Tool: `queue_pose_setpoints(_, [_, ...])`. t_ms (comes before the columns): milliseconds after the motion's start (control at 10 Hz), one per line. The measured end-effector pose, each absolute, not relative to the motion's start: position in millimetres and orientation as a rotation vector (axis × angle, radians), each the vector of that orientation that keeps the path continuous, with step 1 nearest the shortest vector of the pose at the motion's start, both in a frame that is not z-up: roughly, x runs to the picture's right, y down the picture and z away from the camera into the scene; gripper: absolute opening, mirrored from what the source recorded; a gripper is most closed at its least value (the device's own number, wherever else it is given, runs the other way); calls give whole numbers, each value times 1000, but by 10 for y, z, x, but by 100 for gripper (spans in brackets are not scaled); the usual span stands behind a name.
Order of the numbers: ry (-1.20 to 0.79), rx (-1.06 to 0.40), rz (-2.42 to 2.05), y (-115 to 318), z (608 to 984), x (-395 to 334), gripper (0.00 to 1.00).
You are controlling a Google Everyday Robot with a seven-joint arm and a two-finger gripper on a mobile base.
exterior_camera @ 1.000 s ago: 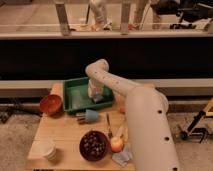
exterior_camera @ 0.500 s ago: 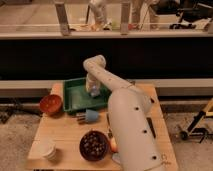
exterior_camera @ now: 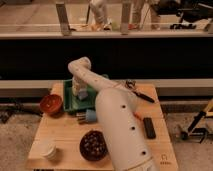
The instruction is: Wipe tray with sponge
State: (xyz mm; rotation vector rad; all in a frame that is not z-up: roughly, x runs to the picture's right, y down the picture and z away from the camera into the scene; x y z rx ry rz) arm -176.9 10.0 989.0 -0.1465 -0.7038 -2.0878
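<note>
Near the tabletop's far left corner, the gripper (exterior_camera: 80,91) sits down inside the tray (exterior_camera: 69,102).
The pale sponge (exterior_camera: 83,94) seems to lie beneath it; whether it is gripped cannot be told. A hard sideways stroke could shove the tray into the bowl (exterior_camera: 51,104).

Tray (exterior_camera: 69,103) partly behind arm (exterior_camera: 120,125), pincer (exterior_camera: 80,93) within

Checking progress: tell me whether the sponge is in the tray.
In: the sponge sits inside the tray, at the gripper reaching into it.
</note>
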Motion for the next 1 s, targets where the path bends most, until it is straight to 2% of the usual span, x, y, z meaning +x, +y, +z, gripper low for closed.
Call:
queue_pose_setpoints(400, [-701, -150, -2088, 304, 9665, -1432, 0])
queue_pose_setpoints(1000, [-583, -236, -1963, 181, 9649, -643, 0])
